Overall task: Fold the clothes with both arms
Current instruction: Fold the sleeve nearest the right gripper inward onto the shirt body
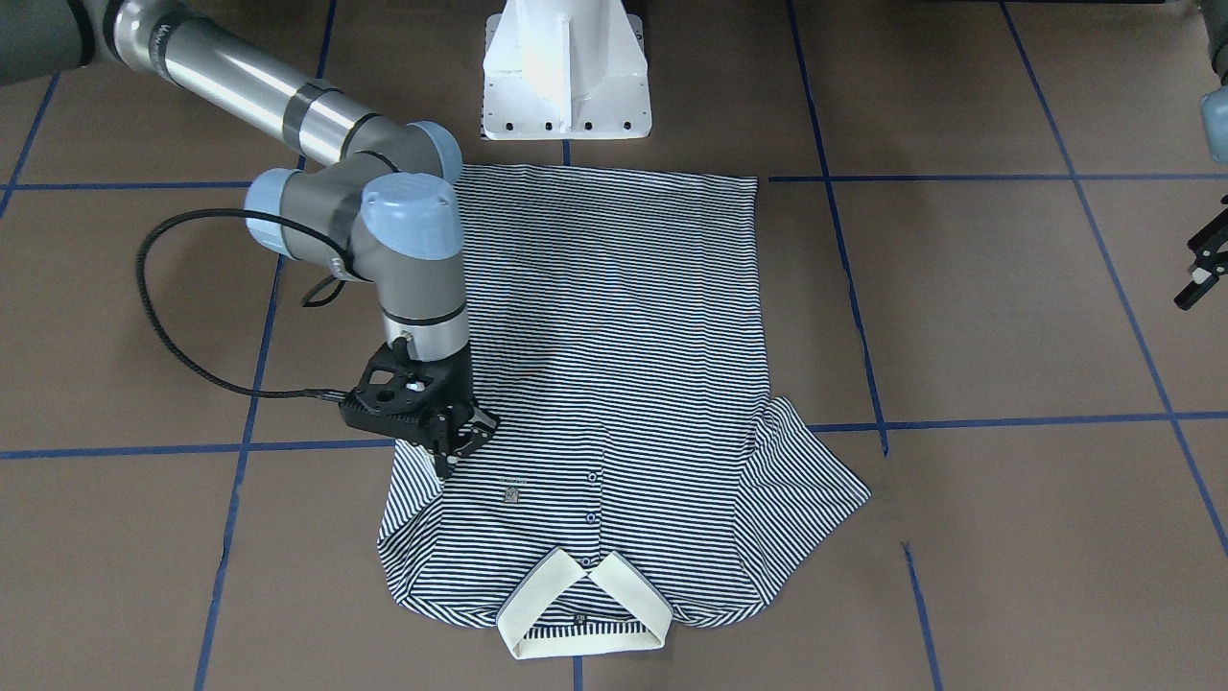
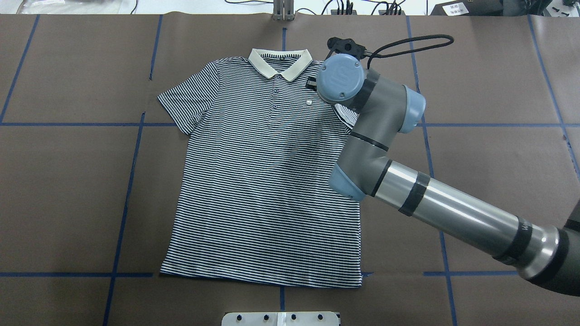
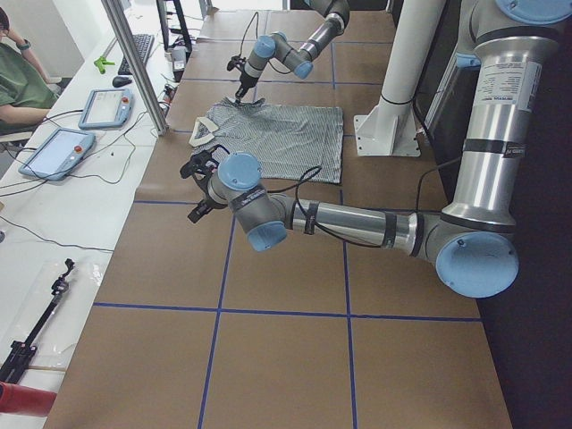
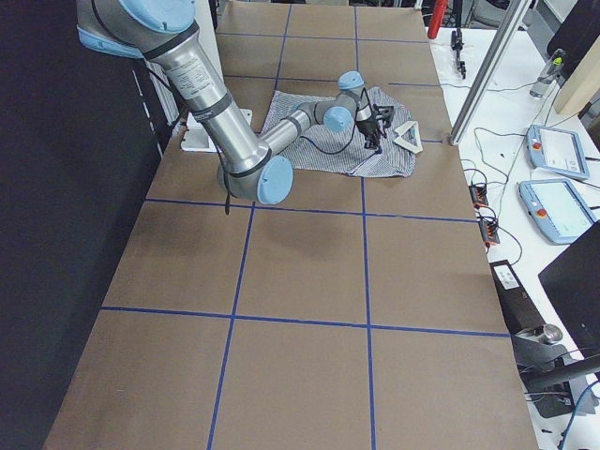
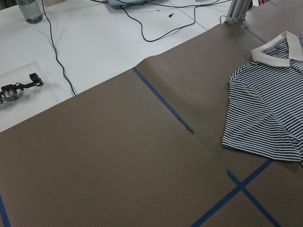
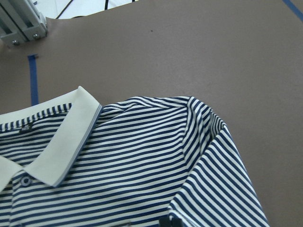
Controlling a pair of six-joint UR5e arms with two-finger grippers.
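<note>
The striped polo shirt (image 1: 614, 365) lies flat on the brown table, front up, with its cream collar (image 2: 280, 63) at the far edge from the robot. My right gripper (image 1: 463, 443) points down onto the shirt's sleeve (image 6: 213, 156) on the robot's right and is shut on the sleeve's hem. That sleeve is bunched in against the body. One fingertip (image 6: 169, 221) shows at the hem in the right wrist view. The other sleeve (image 2: 190, 104) lies spread out flat. My left gripper (image 1: 1201, 271) hangs open over bare table, well off the shirt (image 5: 260, 118).
The white pedestal base (image 1: 566, 77) stands at the shirt's bottom hem. Blue tape lines (image 2: 131, 181) grid the table. A black cable loop (image 1: 163, 317) hangs off the right wrist. A bench with tablets (image 3: 54, 152) and a seated person (image 3: 22, 71) runs along the far side.
</note>
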